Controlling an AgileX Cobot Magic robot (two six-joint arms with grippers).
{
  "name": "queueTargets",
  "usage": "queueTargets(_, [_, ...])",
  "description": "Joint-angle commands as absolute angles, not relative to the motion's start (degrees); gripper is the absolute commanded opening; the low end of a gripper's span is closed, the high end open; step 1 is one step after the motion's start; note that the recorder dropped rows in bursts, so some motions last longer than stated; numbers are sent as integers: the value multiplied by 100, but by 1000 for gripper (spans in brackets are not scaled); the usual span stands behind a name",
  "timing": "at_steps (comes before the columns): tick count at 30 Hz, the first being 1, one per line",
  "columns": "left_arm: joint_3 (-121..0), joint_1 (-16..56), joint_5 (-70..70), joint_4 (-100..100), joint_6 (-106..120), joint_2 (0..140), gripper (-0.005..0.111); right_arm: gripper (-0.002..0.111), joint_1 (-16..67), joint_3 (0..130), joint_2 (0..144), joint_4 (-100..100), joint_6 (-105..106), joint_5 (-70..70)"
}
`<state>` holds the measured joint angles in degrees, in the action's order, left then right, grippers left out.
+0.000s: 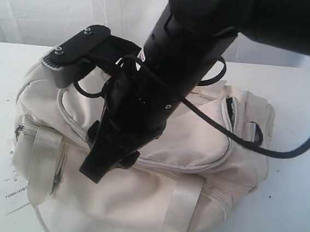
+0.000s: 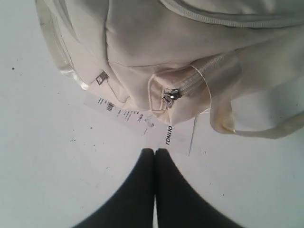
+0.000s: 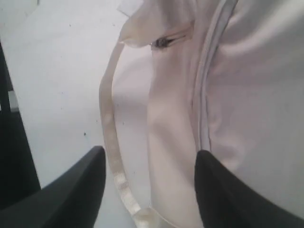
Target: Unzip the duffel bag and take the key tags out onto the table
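Note:
The cream duffel bag lies on the white table, and every zipper that shows is closed. The key tags are hidden. My right gripper hangs open over the bag's front left, reaching down from the upper right. In the right wrist view this gripper straddles bag fabric and a webbing handle without touching them. My left gripper is shut on nothing, above the table, just short of the bag's end. A grey zipper pull sits there. The exterior view does not show the left gripper.
A white paper label printed with black letters lies on the table by the bag's left end. A black cable loops over the bag's right side. A dark part stands at the right wrist view's edge. White curtain hangs behind.

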<state>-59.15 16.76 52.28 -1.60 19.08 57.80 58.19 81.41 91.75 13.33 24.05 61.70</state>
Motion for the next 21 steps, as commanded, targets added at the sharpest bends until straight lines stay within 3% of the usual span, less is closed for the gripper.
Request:
queueTargets(1, [-4894,1667,4014,-587,1941,5411,0,53,5825,8055,9118,1039,2340,6236])
queueTargets(6, [-4258,1667,3136,-1522,1941,5338,0,53,5825,8055,9181,490,2021,5522])
queueTargets(13, [-4257,1667,3157,-1800,1951,5261,0,52,5825,8055,9511,490,2021,4581])
queueTargets(21, [-4257,1667,3157,-1878,1951,5263,0,45,5825,8055,9926,233,2009,4477])
